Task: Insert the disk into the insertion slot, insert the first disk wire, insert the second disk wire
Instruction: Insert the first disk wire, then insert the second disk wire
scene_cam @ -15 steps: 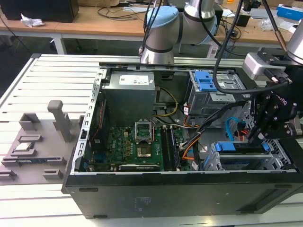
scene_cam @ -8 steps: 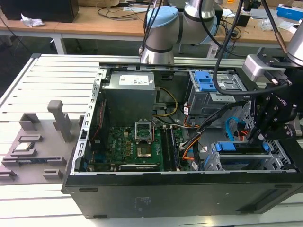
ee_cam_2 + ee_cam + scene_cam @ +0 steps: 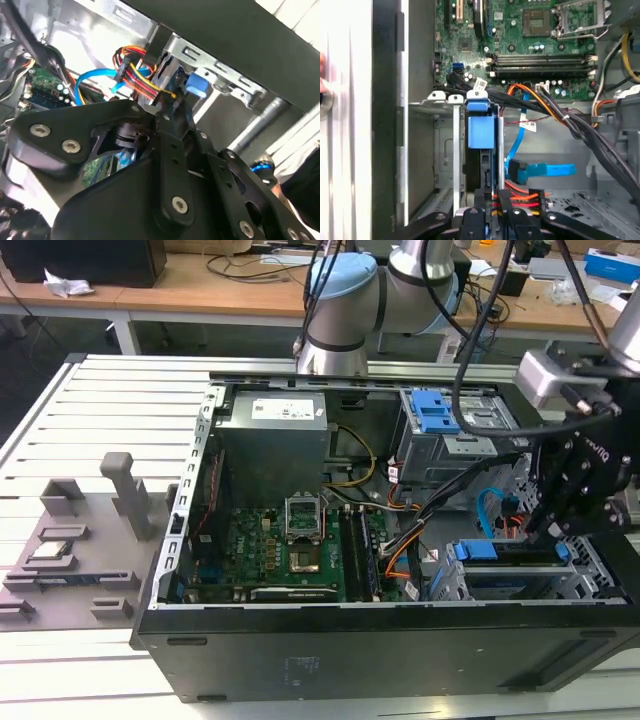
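The disk (image 3: pixel 481 131), in its blue frame, stands seated in the slot (image 3: pixel 456 145) at a corner of the case (image 3: pixel 350 650). The gripper (image 3: pixel 491 202) is nearly closed, pinching the first wire (image 3: pixel 522 197) by its black plug at the disk's end. The second wire (image 3: pixel 547 170) lies just beside the disk.

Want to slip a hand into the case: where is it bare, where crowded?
Bare: the case floor beside the second disk wire, and the cage bay beside the disk. Crowded: the gripper at the first disk wire.
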`<state>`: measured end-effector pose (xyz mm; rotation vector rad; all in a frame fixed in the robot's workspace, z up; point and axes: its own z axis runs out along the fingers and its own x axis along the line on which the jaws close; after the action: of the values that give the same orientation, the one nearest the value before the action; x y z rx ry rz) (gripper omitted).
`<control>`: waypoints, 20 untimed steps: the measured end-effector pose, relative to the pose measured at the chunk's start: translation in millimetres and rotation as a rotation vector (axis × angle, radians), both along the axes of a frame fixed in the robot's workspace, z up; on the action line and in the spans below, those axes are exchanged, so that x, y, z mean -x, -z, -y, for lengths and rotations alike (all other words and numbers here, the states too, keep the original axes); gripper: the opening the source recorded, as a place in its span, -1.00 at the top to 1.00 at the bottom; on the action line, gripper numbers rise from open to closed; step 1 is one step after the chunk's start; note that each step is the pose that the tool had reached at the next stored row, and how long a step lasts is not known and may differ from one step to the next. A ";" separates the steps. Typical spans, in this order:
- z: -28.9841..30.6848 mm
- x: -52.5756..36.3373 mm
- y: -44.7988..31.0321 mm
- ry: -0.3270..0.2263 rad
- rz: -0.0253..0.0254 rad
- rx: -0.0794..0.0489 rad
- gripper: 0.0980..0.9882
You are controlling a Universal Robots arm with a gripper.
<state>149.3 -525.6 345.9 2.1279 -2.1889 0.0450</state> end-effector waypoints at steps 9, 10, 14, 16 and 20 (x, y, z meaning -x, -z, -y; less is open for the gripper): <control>-8.5 0.0 -43.0 0.000 0.0000 0.002 0.98; -8.5 0.0 -43.0 0.000 0.0000 0.002 0.98; -8.5 0.0 -43.5 0.000 0.0000 0.003 0.98; -8.5 0.0 -43.7 0.000 0.0000 0.003 0.98; -10.3 2.7 -43.3 0.000 0.0000 0.003 0.54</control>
<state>146.7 -515.2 389.2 2.1265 -2.1876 0.0479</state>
